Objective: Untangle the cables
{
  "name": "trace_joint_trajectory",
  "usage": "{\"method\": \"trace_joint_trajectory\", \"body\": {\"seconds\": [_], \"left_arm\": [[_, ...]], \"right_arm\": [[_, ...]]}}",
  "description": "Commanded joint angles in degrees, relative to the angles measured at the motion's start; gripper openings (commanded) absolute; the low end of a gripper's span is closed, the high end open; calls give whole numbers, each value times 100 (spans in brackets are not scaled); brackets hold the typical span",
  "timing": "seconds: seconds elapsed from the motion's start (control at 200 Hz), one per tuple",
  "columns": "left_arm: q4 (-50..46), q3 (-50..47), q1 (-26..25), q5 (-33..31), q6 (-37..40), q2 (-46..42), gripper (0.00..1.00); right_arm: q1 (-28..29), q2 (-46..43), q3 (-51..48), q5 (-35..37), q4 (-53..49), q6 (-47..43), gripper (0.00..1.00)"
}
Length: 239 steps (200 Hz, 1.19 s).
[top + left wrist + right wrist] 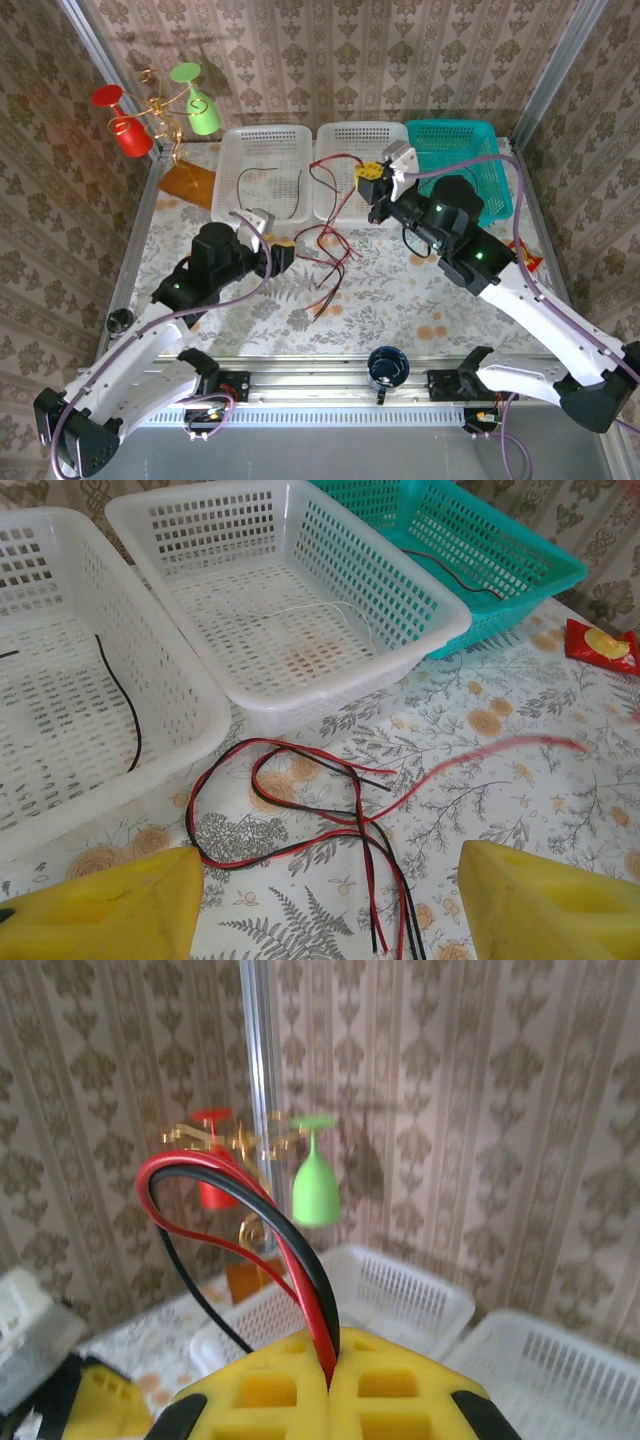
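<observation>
Ahead of spread left fingers (110,910), cables (300,810) tangled on table (520,780), right fingers (400,1390) clamped on seemingly two of them

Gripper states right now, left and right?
Left gripper: open, empty, over tangled thin red and black cables.
Right gripper: shut on looped red and black wires.

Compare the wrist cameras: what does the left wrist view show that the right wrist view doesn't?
Left wrist: the red and black cables tangled on the floral tablecloth, a teal basket, a red packet. Right wrist: the right gripper shut on a red and black cable loop, plus a green glass. Both: white baskets and that tablecloth.
</observation>
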Motion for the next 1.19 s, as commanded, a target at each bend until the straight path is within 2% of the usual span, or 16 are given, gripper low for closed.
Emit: {"method": "trace_joint_trajectory", "body": {"seconds": [0.0,0.115,0.33,0.525,0.665,0.825,0.925,1.115,1.19], "left_arm": [[249,-34,-68,130,71,42,68],[233,-39,-91,138,103,48,68],[484,-34,-120,432,155,11,68],[796,122,-156,932,182,-39,68],[806,537,-234,1181,357,208,68],[1046,978,-268,1632,452,750,68],[1495,1134,-270,1919,75,1065,68],[1812,1504,-250,2605,-600,1805,61],[2257,1461,-162,3132,-1091,2040,57]], "right_arm": [[-33,7,11,177,563,-442,0],[-72,127,249,227,683,-615,0],[-195,235,297,289,348,-294,0],[-230,347,236,893,-258,293,0],[-245,611,479,1187,-1136,963,0],[-244,781,559,1045,-1739,1470,0],[-249,729,446,891,-1761,1540,0],[-249,728,466,562,-1973,1633,0],[-249,745,529,451,-2073,1667,0]]}}
